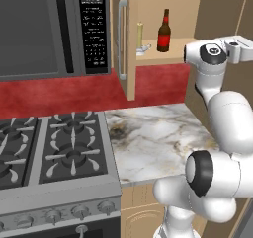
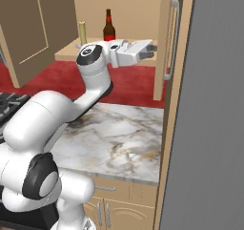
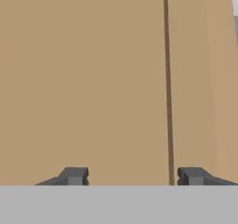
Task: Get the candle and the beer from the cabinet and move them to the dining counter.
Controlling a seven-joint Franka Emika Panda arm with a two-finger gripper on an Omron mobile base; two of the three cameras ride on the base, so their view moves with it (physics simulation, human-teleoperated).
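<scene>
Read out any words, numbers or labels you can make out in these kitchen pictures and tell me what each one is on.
"4:10": clock display at the top of the microwave control panel.
Microwave keypad below the display: rows of small markings, too blurred to read.
Red label on the beer bottle in the cabinet: no readable lettering.
No other text can be made out.
</scene>
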